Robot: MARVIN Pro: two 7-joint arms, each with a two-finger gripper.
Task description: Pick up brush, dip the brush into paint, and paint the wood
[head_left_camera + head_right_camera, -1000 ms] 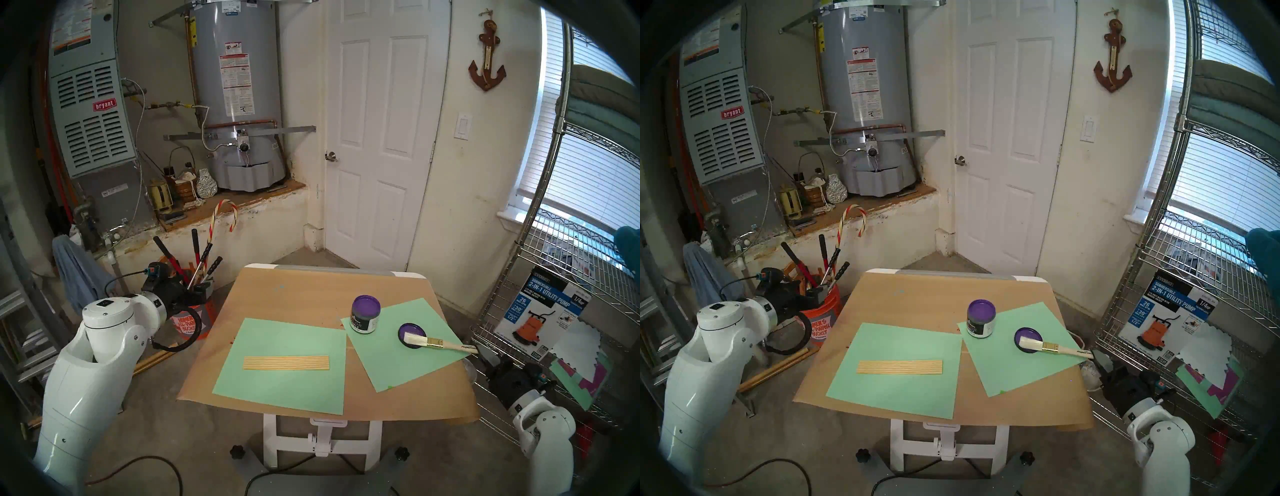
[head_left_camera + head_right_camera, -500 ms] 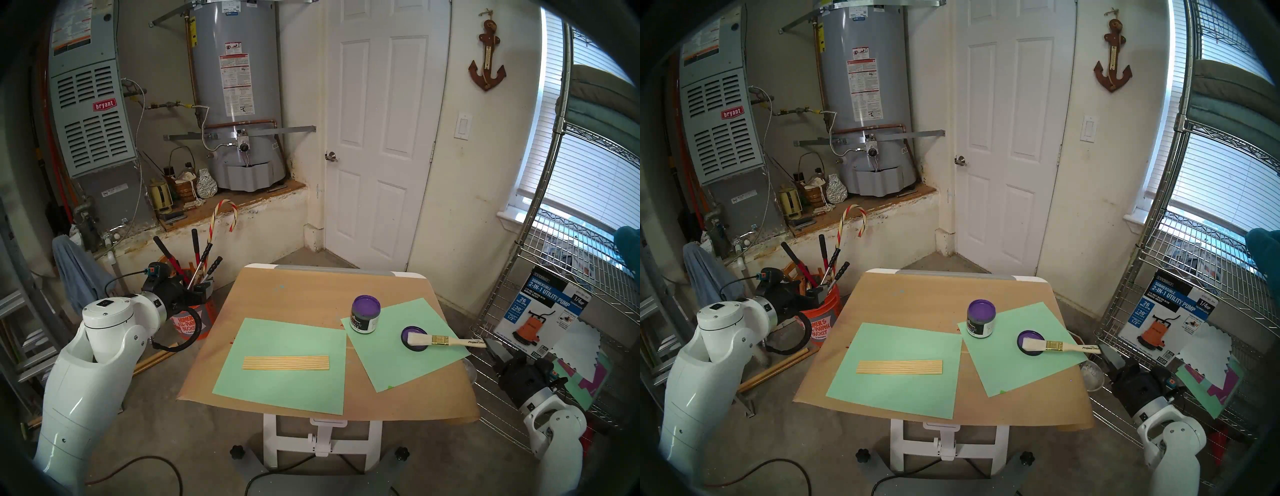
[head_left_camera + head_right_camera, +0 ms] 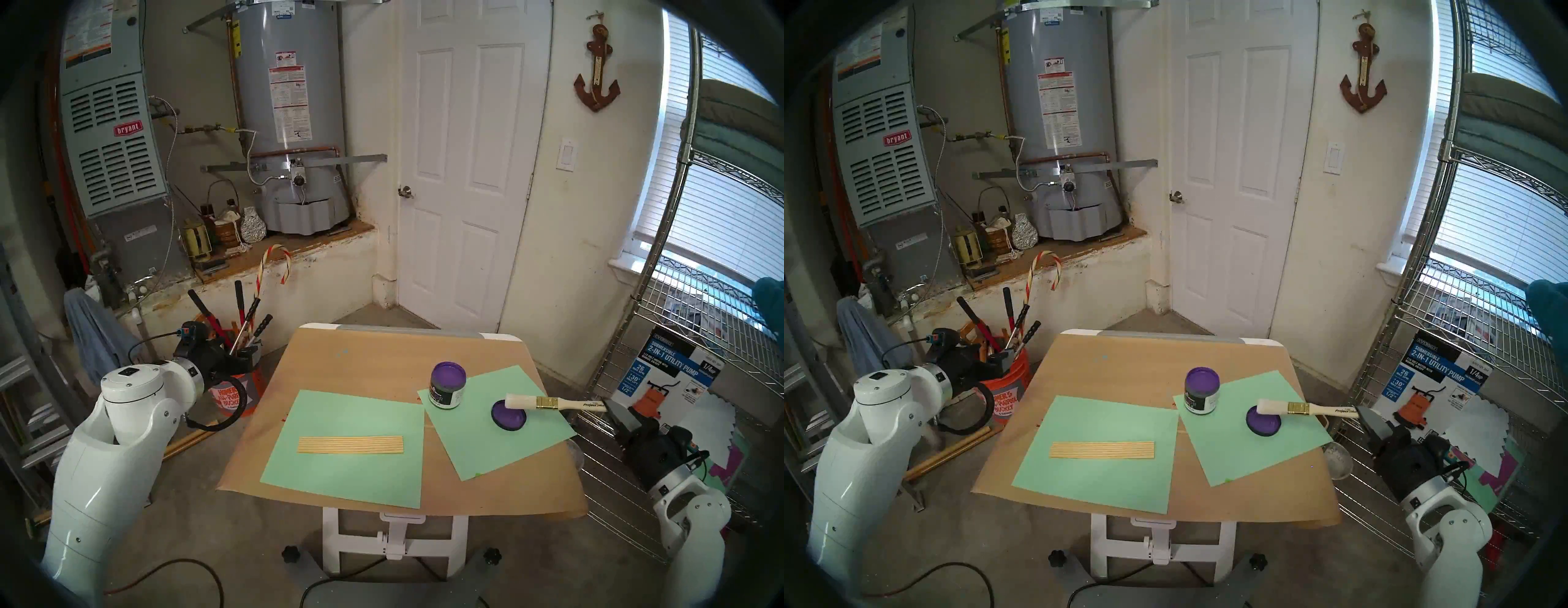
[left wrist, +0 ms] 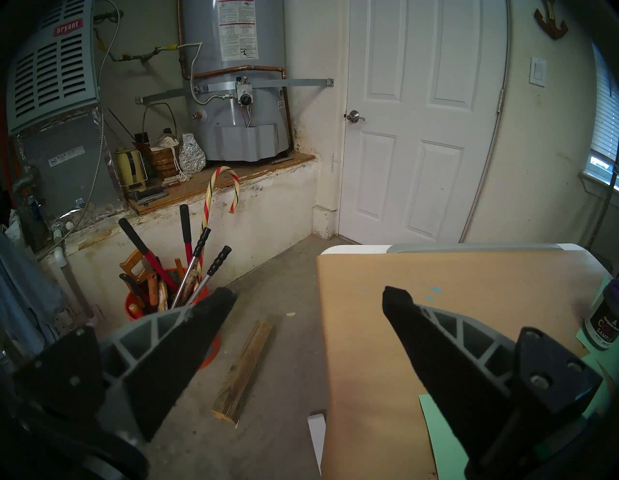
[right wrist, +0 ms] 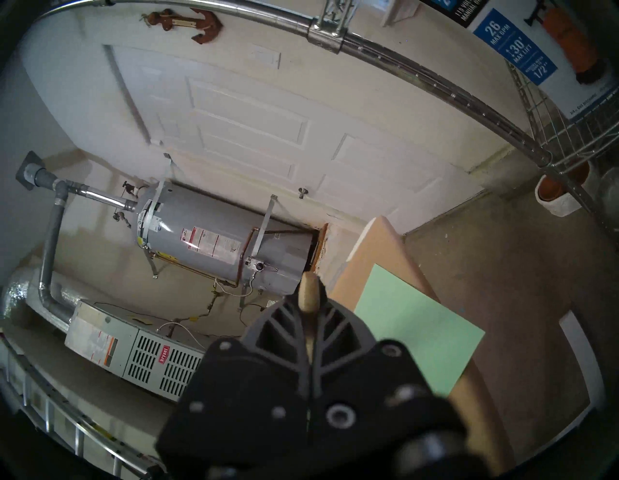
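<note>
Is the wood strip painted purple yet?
No, the wood strip is bare pale yellow on its green paper, and the brush has clean white bristles.

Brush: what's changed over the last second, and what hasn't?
The right tool, shut on the handle end, has lifted the brush; its bristles, which lay on the purple lid, now hang above it. Paint jar, wood strip and left tool stayed put.

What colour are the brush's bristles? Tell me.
White, unstained, on the brush; clearest in the head stereo left view.
</note>
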